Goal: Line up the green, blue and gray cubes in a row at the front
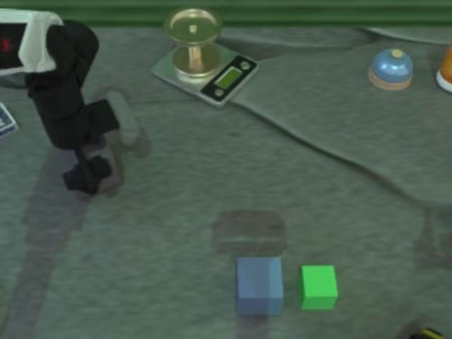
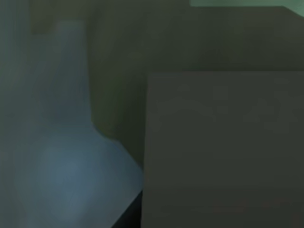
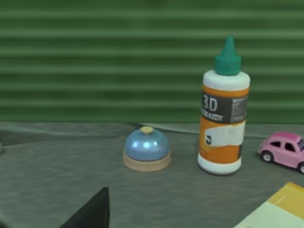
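**A:** Front of the bench (image 1: 176,296) first: blue cube (image 1: 260,285) and green cube (image 1: 319,287) sit side by side, a narrow gap between them, green on the right.

**B:** And the gray cube?

**A:** Over with the left arm. The left gripper (image 1: 88,175) hangs low over the back-left part of the bench, well apart from the other two. On the left wrist view a broad flat gray face, the gray cube (image 2: 223,152), fills the picture right up against the camera.

**B:** Is it clamped?

**A:** Can't tell. From above, the arm's dark bulk covers the cube, and the wrist view is too close to show the grip.

**B:** What's that dim square behind the blue cube?

**A:** A dark patch (image 1: 251,232) on the cloth, just behind it. Shadow or something else, I can't say.

**B:** Right side?

**A:** The right arm (image 1: 427,332) only peeks in at the front-right corner, parked; its grip can't be told either. Its wrist view looks at the bell (image 3: 147,147), a bottle (image 3: 224,118) with a green cap standing upright near it, a pink car (image 3: 284,149) beyond the bottle, and a yellow card (image 3: 280,209) at the edge.

**B:** Back of the bench?

**A:** A scale (image 1: 226,78) with a brass spool (image 1: 192,42) standing on it, left of centre; the bell sits far right.
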`<state>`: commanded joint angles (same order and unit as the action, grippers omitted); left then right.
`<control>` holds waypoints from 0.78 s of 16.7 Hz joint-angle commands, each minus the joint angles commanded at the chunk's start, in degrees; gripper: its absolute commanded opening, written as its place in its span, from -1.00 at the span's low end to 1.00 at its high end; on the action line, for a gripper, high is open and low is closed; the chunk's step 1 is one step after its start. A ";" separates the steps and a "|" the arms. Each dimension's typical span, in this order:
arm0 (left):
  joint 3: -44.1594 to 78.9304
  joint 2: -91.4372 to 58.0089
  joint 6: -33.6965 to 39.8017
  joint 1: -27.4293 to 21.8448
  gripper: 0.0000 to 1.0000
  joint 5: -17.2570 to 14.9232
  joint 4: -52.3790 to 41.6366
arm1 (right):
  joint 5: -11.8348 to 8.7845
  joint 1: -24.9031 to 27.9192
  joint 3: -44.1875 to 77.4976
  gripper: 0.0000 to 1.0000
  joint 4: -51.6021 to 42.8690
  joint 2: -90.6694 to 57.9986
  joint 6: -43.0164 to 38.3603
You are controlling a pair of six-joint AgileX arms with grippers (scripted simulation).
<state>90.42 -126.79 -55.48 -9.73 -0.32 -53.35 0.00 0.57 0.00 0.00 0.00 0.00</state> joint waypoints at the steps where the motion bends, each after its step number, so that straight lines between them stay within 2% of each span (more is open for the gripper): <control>1: 1.04 0.44 0.06 0.19 -1.00 -0.02 -1.37 | 0.00 0.00 0.00 1.00 0.00 0.00 0.00; 6: 7.26 3.69 0.11 0.87 -1.00 0.06 -11.63 | 0.00 0.00 0.00 1.00 0.00 0.00 0.00; 13: 7.16 4.98 0.20 -0.20 -1.00 0.09 -12.36 | 0.00 0.00 0.00 1.00 0.00 0.00 0.00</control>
<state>97.58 -121.81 -55.28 -9.94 -0.23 -65.72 0.00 0.57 0.00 0.00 0.00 0.00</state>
